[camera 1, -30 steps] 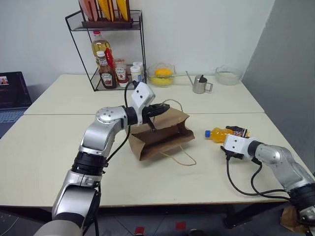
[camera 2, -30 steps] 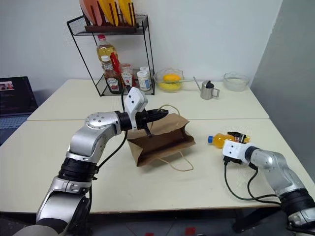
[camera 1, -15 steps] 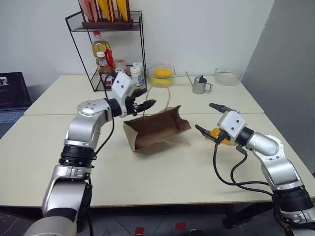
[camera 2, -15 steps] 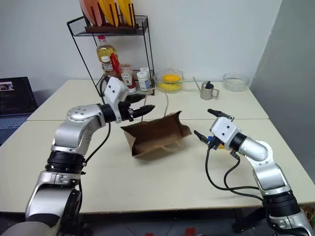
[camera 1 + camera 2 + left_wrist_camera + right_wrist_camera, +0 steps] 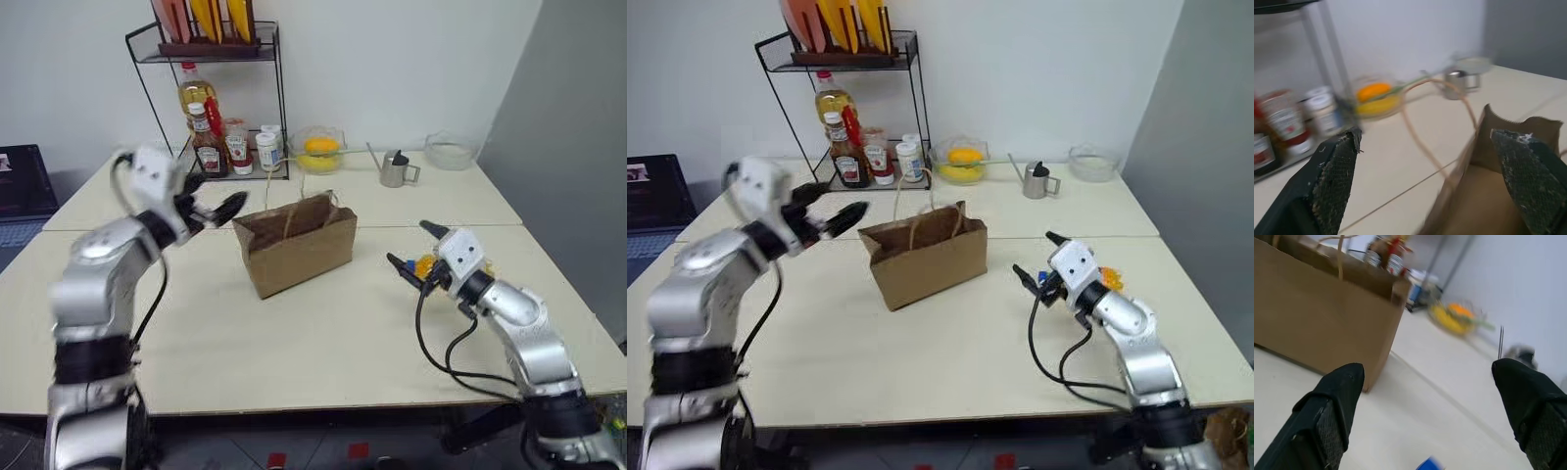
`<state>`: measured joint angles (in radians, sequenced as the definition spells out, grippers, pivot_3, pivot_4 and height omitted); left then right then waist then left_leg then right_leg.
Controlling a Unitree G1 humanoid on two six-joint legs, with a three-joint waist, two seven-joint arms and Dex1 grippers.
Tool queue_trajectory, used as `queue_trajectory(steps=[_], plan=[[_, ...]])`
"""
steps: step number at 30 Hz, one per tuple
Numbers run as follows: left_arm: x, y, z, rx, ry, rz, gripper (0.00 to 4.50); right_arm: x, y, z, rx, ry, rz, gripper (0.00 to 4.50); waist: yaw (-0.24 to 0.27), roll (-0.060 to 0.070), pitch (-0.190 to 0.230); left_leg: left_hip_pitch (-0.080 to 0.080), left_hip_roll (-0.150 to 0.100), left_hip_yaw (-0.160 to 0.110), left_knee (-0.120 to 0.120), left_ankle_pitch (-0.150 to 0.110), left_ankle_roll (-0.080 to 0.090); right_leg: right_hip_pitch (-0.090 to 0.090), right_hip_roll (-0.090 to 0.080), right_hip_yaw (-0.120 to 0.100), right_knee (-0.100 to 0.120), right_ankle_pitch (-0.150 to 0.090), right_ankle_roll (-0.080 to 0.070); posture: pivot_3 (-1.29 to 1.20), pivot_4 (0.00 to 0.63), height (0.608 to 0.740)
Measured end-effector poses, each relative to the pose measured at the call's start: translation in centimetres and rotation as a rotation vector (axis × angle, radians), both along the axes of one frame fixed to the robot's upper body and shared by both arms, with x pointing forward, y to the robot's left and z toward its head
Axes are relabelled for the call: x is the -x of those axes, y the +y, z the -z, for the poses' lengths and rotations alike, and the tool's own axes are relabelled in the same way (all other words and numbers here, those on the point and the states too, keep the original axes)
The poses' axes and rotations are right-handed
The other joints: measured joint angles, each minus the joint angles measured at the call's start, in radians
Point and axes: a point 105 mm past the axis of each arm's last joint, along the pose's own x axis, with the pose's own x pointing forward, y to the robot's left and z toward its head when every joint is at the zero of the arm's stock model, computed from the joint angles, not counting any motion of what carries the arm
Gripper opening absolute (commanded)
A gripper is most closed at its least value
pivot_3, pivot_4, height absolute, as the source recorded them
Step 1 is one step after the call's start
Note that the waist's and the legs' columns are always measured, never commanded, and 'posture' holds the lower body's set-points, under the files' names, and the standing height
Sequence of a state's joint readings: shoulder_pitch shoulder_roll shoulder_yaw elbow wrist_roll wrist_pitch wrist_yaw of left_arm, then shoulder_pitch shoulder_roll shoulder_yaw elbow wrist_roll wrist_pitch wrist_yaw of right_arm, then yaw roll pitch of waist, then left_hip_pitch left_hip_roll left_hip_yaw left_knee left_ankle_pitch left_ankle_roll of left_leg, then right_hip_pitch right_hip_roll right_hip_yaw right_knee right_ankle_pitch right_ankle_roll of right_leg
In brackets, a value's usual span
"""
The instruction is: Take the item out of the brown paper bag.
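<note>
Now, step: we judge the job all but done, so we draw both arms clear without knocking anything.
Item: the orange soda bottle [image 5: 427, 264] lies on the table [image 5: 323, 333], out of the bag, just behind our right gripper [image 5: 409, 252].
Bag: the brown paper bag [image 5: 295, 242] stands upright between our two grippers, touched by neither.
Right fingers: spread wide, holding nothing.
Left gripper [image 5: 217, 203]: fingers wide apart, empty, beside the bag's rim.
</note>
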<state>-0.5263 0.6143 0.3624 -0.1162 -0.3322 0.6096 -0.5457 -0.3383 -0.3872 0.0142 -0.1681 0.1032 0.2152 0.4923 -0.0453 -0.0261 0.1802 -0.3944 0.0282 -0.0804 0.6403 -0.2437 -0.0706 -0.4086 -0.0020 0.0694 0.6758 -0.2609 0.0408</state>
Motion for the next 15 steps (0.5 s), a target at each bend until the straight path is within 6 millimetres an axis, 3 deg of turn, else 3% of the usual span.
queue_trajectory(steps=[2, 5, 9, 13, 15], plan=[[1.5, 1.9, 3.2, 0.036, 0.038, -0.145, 4.48, 0.3, 0.3, 1.0, -0.065, 0.062, 0.042, 4.5, 0.002, 0.0, 0.0, 0.0, 0.0, 0.0, 0.001, 0.0, 0.0, 0.0, 0.0, 0.0, 0.0, 0.0, 0.0, 0.0, 0.15, 0.74], [4.4, 2.7, 8.3, 0.091, 0.125, -0.283, 4.48, 0.9, 0.6, 1.5, -0.147, 0.103, 0.1, 4.5, 0.012, -0.001, -0.001, 0.0, 0.0, 0.0, 0.001, 0.0, 0.0, 0.0, 0.0, 0.0, 0.0, 0.0, 0.0, 0.0, 0.15, 0.74], [7.9, 1.8, 12.6, 0.127, 0.212, -0.362, 4.48, 1.9, -0.6, 4.0, -0.147, 0.165, 0.219, 4.5, 0.03, -0.004, -0.003, 0.0, -0.002, 0.0, 0.002, 0.0, -0.001, 0.003, -0.002, -0.001, -0.003, 0.0, 0.001, 0.0, 0.15, 0.74], [9.2, -0.7, 15.6, 0.165, 0.274, -0.367, 4.48, 2.7, -2.0, 7.2, -0.116, 0.24, 0.345, 4.5, 0.032, -0.005, -0.003, 0.001, -0.001, 0.001, 0.002, 0.0, 0.0, 0.003, 0.0, 0.0, -0.005, -0.001, 0.003, 0.0, 0.15, 0.74], [9.3, -1.7, 16.2, 0.159, 0.28, -0.358, 4.48, 2.9, -2.0, 8.1, -0.155, 0.281, 0.381, 4.5, 0.026, -0.005, -0.003, 0.002, 0.0, 0.001, 0.002, 0.0, 0.0, 0.003, 0.001, 0.001, -0.004, -0.002, 0.003, 0.0, 0.15, 0.74]])
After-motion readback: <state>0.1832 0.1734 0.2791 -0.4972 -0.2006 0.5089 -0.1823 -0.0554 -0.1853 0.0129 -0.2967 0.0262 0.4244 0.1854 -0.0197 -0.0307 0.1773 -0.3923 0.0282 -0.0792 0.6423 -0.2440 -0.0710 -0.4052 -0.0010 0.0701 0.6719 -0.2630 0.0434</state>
